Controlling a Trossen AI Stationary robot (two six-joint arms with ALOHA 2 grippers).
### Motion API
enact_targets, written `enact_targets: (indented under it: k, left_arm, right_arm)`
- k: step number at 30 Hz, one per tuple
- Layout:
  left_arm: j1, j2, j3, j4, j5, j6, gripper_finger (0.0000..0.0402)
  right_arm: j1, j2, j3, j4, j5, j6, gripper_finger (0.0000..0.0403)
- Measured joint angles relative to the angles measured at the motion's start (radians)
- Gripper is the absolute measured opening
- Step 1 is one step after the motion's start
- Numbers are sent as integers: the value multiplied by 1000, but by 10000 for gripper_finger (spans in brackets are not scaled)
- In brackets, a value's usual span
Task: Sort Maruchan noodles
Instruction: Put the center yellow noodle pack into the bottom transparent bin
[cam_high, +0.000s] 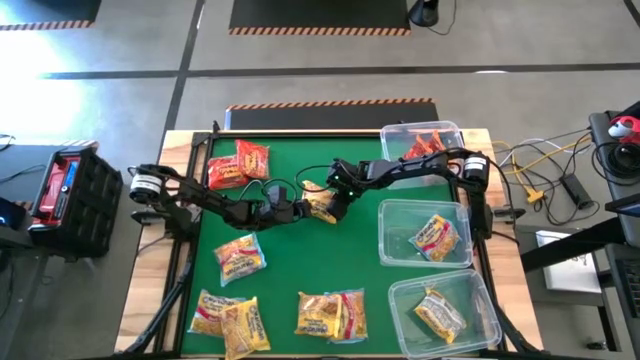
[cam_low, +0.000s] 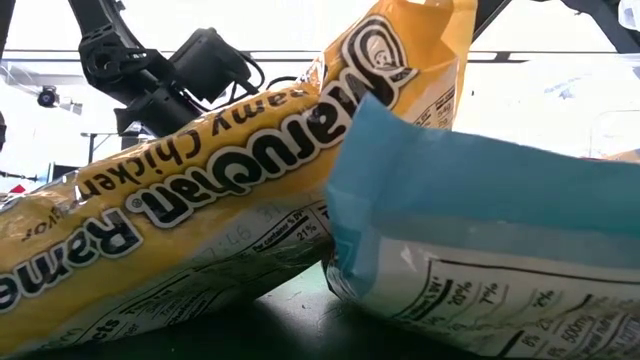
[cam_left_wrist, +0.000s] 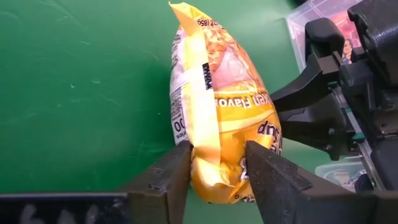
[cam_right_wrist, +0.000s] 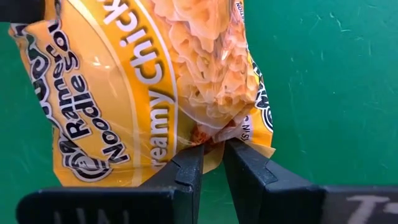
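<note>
Reached from both sides at table centre: one yellow-orange packet (cam_high: 320, 205), with the left gripper (cam_left_wrist: 217, 165) closing around its edge from 9 o'clock, and pinched at another edge by the right gripper (cam_right_wrist: 211, 158) from 3 o'clock. Counted on the green mat (cam_high: 290, 260): two red packets (cam_high: 238, 163) at 11 o'clock, one yellow packet (cam_high: 240, 254) at 8, two (cam_high: 228, 320) at 7, two (cam_high: 332, 314) at 6. Counted down the 3 o'clock side: three clear bins (cam_high: 395, 240), the far one holding red packets (cam_high: 425, 146), the middle one a single yellow packet (cam_high: 436, 236), the near one another (cam_high: 440, 314).
</note>
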Motion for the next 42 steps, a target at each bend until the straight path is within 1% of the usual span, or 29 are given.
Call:
enact_targets:
  k: [8,11,14,18,25,29,32,34,40,41,42]
  left_arm:
    - [1,-6,0,20,1,-40,45]
    - [0,-6,-3,27,15,-52,22]
    - [1,-7,-3,39,23,-52,4]
    - [2,-10,-3,37,48,-27,0]
    - [2,-10,-5,34,124,42,1]
    - [1,-10,-5,38,165,83,1]
    - [1,-10,-5,37,166,84,1]
    - [1,-10,-5,37,166,85,1]
    - [-1,-12,-7,65,234,128,1]
    - [-1,-15,-7,84,249,157,1]
    - [-2,-20,-7,100,268,194,1]
  right_arm:
    - [0,-46,-5,-29,17,-36,60]
    - [-1,-57,-5,-55,20,-36,60]
    - [-7,-76,-4,-112,1,-58,65]
    - [-14,-125,-3,-172,-8,-101,82]
    - [-28,-241,2,-176,-9,-139,114]
    - [-37,-288,2,-184,-54,-152,130]
    - [-44,-298,2,-191,-86,-153,142]
    - [-51,-298,2,-221,-87,-155,148]
    - [-78,-291,2,-288,-91,-153,162]
    - [-82,-289,2,-287,-111,-154,163]
    - [-87,-288,2,-285,-153,-154,164]
